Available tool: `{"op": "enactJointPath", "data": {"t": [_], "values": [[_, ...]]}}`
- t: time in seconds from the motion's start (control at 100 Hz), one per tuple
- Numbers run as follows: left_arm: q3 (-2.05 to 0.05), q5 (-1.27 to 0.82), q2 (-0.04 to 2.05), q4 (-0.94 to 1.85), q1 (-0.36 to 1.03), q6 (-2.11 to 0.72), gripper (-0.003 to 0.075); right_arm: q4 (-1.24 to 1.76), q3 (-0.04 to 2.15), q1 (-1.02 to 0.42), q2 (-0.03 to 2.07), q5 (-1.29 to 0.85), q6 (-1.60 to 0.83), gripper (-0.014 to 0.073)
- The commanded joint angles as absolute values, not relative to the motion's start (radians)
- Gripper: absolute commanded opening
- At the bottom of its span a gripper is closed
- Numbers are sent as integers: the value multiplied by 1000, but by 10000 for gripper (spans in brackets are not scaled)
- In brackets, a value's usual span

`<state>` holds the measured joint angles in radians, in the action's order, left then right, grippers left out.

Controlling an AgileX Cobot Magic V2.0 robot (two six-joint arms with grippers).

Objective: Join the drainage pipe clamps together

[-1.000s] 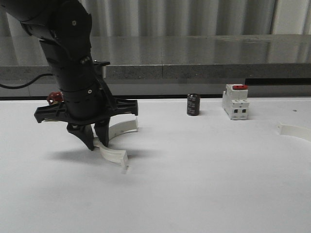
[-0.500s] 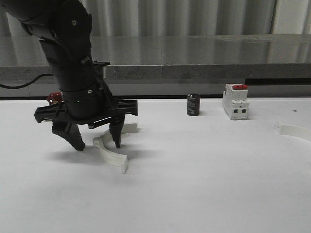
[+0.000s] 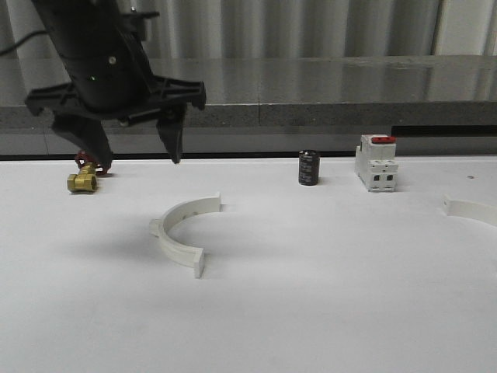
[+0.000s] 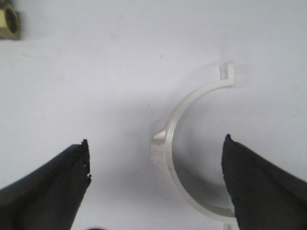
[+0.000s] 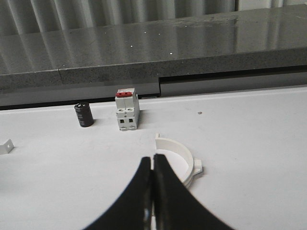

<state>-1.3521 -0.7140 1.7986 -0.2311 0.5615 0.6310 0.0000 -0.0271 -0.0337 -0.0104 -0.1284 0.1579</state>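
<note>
Front view: left pincer (image 3: 137, 148) spread wide, empty, above one clamp half (image 3: 180, 231) lying on the desk (image 3: 326, 295); other half (image 3: 470, 210) well apart.

Left wrist view: same half between the fingers.

Right wrist view: right pincer (image 5: 152, 168) closed, empty, well above the second half (image 5: 178, 158). Risk: shoving rather than gripping.

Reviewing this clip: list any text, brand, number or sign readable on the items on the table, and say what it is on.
No text can be read in any view.
Circuit breaker: small markings may sit on its white front below the red top, too small and blurred to read.
Black cylinder: no legible print.
Brass fitting: no visible marking.
White pipe clamp halves: plain, no lettering seen.
</note>
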Motion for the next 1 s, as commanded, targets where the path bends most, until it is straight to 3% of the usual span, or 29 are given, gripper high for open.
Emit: {"op": "enactJointPath", "data": {"t": [0.0, 0.28, 0.71, 0.99], "values": [[-1372, -716, 1700, -273, 555, 608, 557, 0, -12, -27, -31, -44, 149, -69], [-1240, -675, 1535, -278, 453, 510, 557, 0, -12, -27, -31, -44, 149, -69], [-880, -553, 1130, -267, 152, 465, 556, 0, -12, -27, -31, -44, 149, -69], [-703, -562, 814, -244, 127, 465, 557, 0, -12, -27, -31, -44, 149, -69]]}}
